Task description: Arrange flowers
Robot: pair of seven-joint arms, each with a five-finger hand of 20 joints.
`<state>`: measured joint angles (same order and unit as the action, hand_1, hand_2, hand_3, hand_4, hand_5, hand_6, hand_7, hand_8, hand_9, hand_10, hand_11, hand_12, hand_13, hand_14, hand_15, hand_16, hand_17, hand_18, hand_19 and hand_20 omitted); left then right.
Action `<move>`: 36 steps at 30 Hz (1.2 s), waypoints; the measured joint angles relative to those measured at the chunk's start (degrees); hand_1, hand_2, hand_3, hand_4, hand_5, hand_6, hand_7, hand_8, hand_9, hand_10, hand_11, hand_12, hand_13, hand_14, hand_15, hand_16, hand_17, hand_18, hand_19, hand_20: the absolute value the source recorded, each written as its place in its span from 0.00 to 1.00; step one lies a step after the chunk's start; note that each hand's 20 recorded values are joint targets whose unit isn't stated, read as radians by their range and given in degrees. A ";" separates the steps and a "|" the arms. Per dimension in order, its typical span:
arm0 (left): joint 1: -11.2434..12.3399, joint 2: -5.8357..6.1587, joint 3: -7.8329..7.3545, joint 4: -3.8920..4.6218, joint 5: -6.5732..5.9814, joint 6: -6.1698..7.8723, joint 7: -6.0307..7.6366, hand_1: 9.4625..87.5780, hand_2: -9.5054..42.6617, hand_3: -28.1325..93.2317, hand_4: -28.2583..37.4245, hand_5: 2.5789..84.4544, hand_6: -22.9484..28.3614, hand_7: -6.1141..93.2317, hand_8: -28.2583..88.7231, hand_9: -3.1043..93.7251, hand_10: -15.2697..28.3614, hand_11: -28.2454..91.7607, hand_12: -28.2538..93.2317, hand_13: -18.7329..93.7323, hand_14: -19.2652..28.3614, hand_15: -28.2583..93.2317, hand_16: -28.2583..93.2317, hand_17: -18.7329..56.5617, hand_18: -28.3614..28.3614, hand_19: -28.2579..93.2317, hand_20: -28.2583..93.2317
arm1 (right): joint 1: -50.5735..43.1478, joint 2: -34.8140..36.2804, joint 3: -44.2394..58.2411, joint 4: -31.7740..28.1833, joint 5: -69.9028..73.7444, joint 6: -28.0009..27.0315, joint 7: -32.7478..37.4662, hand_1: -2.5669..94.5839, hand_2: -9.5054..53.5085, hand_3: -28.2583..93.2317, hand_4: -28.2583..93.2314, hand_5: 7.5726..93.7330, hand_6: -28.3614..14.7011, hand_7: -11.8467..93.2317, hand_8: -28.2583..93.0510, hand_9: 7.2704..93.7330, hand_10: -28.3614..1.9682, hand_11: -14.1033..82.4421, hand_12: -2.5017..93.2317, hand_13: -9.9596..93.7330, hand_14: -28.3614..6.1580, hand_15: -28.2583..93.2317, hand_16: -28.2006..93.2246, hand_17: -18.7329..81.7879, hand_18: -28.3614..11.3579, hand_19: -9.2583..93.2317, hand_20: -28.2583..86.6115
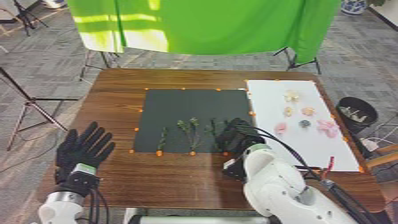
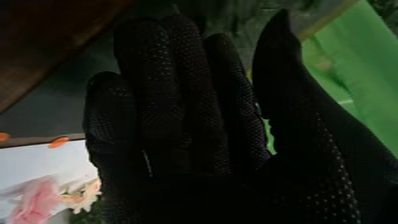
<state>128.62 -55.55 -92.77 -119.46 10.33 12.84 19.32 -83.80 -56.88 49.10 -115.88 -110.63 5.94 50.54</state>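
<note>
In the head view my right hand (image 1: 238, 134) is over the right edge of the dark mat (image 1: 187, 100), beside a green stem (image 1: 213, 127). Two more green sprigs lie on the mat, a thin one (image 1: 163, 137) and a branching one (image 1: 192, 131). Pink, cream and dusty-green flower heads, among them a pink bloom (image 1: 328, 128), rest on the white sheet (image 1: 266, 92). My left hand (image 1: 84, 149) is at the table's left side, open, fingers spread. In the right wrist view the right hand (image 2: 187, 120) has straight fingers, the thumb apart from them, with nothing seen held.
Orange markers (image 1: 137, 129) dot the borders of the mat and sheet on the brown table (image 1: 178, 180). A black bin (image 1: 357, 112) stands off the table's right side. Behind the table hangs a green cloth (image 1: 204, 25).
</note>
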 measured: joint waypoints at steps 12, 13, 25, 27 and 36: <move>0.29 0.00 -0.06 -0.02 -0.03 0.01 -0.03 0.18 0.54 0.79 0.00 0.43 0.65 0.15 0.18 0.32 0.72 0.41 0.28 0.34 0.76 0.50 0.16 0.14 0.75 0.50 0.28 | -0.17 0.14 1.28 -0.66 0.42 -3.58 1.37 0.46 0.17 0.87 0.04 0.69 0.53 0.19 0.15 0.81 0.32 0.34 0.20 0.78 0.40 0.67 0.39 0.55 0.12 0.97 0.37; 0.30 0.02 -0.06 -0.02 -0.04 0.01 -0.03 0.18 0.54 0.79 0.00 0.43 0.65 0.15 0.18 0.32 0.72 0.41 0.28 0.34 0.76 0.50 0.16 0.14 0.75 0.51 0.28 | -0.17 0.35 1.13 -0.85 0.19 -3.58 1.41 0.46 0.17 0.87 0.04 0.69 0.53 0.19 0.15 0.81 0.32 0.34 0.20 0.78 0.40 0.67 0.39 0.55 0.12 0.97 0.37; 0.34 0.04 -0.02 -0.02 -0.28 0.01 0.03 0.18 0.54 0.79 0.00 0.43 0.64 0.16 0.18 0.32 0.72 0.41 0.28 0.34 0.77 0.50 0.16 0.14 0.76 0.51 0.28 | 0.12 1.58 0.15 -2.41 -2.29 -4.45 0.89 0.46 0.17 0.86 0.04 0.69 0.53 0.19 0.15 0.80 0.31 0.34 0.20 0.78 0.40 0.67 0.39 0.55 0.11 0.97 0.36; 0.35 0.02 0.00 -0.02 -0.45 0.01 0.02 0.18 0.54 0.79 0.00 0.43 0.64 0.16 0.18 0.32 0.72 0.41 0.28 0.34 0.77 0.50 0.16 0.14 0.76 0.51 0.28 | 0.10 1.59 0.09 -2.53 -2.66 -4.34 0.66 0.46 0.16 0.86 0.04 0.69 0.54 0.19 0.15 0.81 0.32 0.34 0.20 0.79 0.40 0.67 0.39 0.55 0.11 0.98 0.36; 0.66 -0.14 -0.08 -0.02 -0.56 0.00 0.08 0.18 0.54 0.80 0.00 0.43 0.64 0.16 0.18 0.32 0.72 0.41 0.28 0.34 0.77 0.50 0.16 0.14 0.75 0.51 0.28 | -3.15 2.86 3.67 -5.20 5.33 8.62 -9.91 0.45 0.08 0.87 0.03 0.63 0.54 0.20 0.15 0.76 0.34 0.35 0.21 0.76 0.41 0.68 0.39 0.53 0.15 0.96 0.37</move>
<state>129.28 -55.68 -92.85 -119.48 9.76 12.84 19.40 -86.95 -54.02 52.77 -121.08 -105.30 14.56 40.64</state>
